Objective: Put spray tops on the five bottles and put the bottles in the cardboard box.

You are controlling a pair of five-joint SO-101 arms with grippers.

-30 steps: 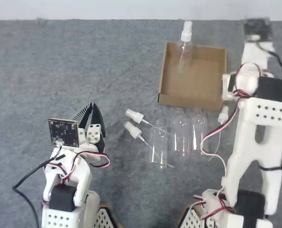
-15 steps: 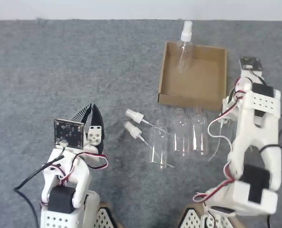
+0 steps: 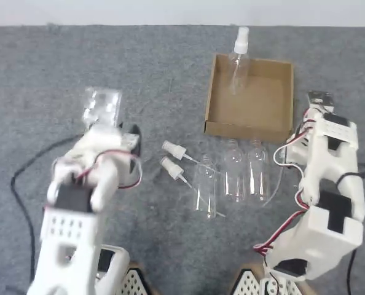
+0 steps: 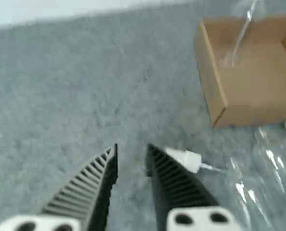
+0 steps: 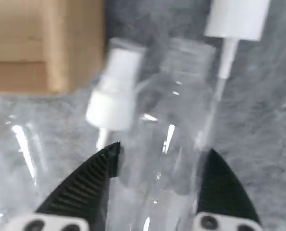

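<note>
Plainly, this is a pick-up for capping. The right gripper [image 5: 163,151] hangs with its jaws apart on either side of a clear bottle [image 5: 174,115], which lies on the grey counter [image 3: 78,61] just in front of the cardboard box [image 3: 247,130]. A loose spray top [image 5: 115,91] lies against that bottle's shoulder. The jaws should therefore close on the body below the threaded neck, square across it and gently enough not to buckle the thin wall. The left gripper [image 4: 132,150], jaws slightly apart, hovers just beside another spray top [image 4: 184,159]. It should shift over and take the white head rather than the thin tube. One capped bottle [image 3: 239,61] already lies in the box, and three uncapped bottles [image 3: 233,172] wait in a row on the counter.
</note>
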